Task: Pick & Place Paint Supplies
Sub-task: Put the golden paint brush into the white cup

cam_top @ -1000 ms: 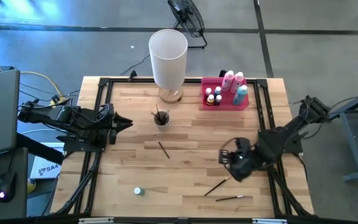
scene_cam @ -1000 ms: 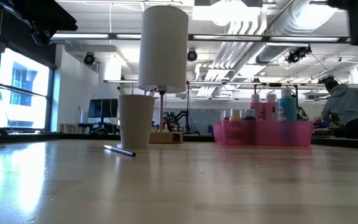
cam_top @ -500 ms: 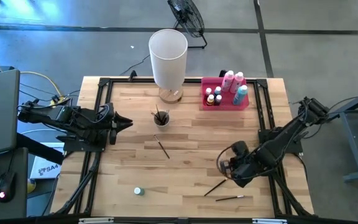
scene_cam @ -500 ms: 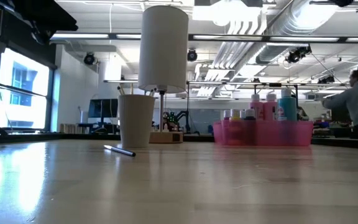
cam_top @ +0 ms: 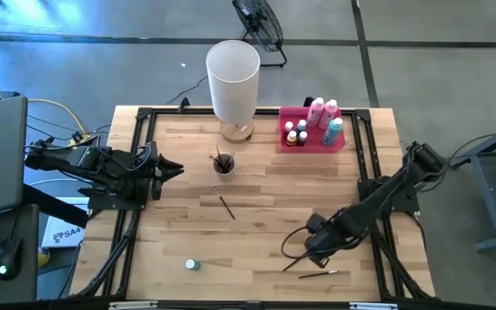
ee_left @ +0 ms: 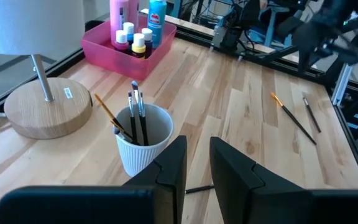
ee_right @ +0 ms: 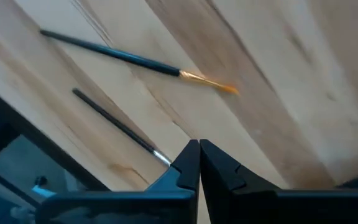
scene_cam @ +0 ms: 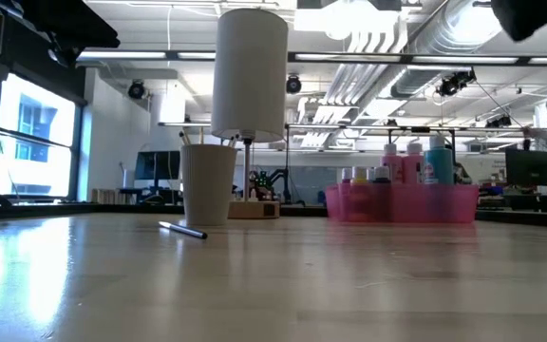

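Note:
Two thin dark-handled paintbrushes lie flat near the table's near edge: one with an orange tip [cam_top: 299, 258] [ee_right: 135, 59], one plain [cam_top: 319, 274] [ee_right: 117, 127]. My right gripper [cam_top: 329, 243] [ee_right: 199, 149] hangs shut over them; its fingers are still well above the brushes. A third brush [cam_top: 226, 205] lies mid-table. More brushes stand in a white ribbed cup [cam_top: 223, 162] [ee_left: 143, 138]. A tiny bottle [cam_top: 192, 265] stands near the near edge. My left gripper [cam_top: 176, 170] [ee_left: 199, 163] waits at the left, narrowly open, pointing at the cup.
A pink tray [cam_top: 311, 142] [scene_cam: 402, 203] of paint bottles sits at the far right. A tall white cylinder [cam_top: 232, 77] on a wooden base stands at the far edge, behind the cup. Bare wood lies between the cup and the near brushes. A black frame rims the table.
My right gripper has moved toward the table's near edge, descending toward the two brushes lying there. Nothing on the table has moved.

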Controlling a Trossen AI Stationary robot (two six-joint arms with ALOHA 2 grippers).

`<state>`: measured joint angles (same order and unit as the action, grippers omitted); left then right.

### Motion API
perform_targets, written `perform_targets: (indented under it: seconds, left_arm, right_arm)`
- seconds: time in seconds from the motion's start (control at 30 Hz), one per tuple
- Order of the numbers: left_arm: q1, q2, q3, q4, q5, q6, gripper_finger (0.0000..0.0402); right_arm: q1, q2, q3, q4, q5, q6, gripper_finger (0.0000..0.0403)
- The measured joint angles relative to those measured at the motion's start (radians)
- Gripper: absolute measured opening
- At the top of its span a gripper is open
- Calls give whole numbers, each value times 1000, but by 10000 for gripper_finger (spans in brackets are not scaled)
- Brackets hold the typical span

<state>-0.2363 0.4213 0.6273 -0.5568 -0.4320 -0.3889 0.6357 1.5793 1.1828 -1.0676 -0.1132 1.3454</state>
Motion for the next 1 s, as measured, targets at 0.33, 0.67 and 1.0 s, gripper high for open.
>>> perform_targets:
  seconds: [0.33,0.67,1.0]
  left_arm:
    - [0,0,0,0,0,-1,70]
    - [0,0,0,0,1,-9,70]
    - [0,0,0,0,2,-13,70]
  right_arm:
    - [-1,192,-1,106,-24,79,3]
    - [-1,241,-39,211,-35,70,3]
    - [-11,241,-116,269,-23,125,3]
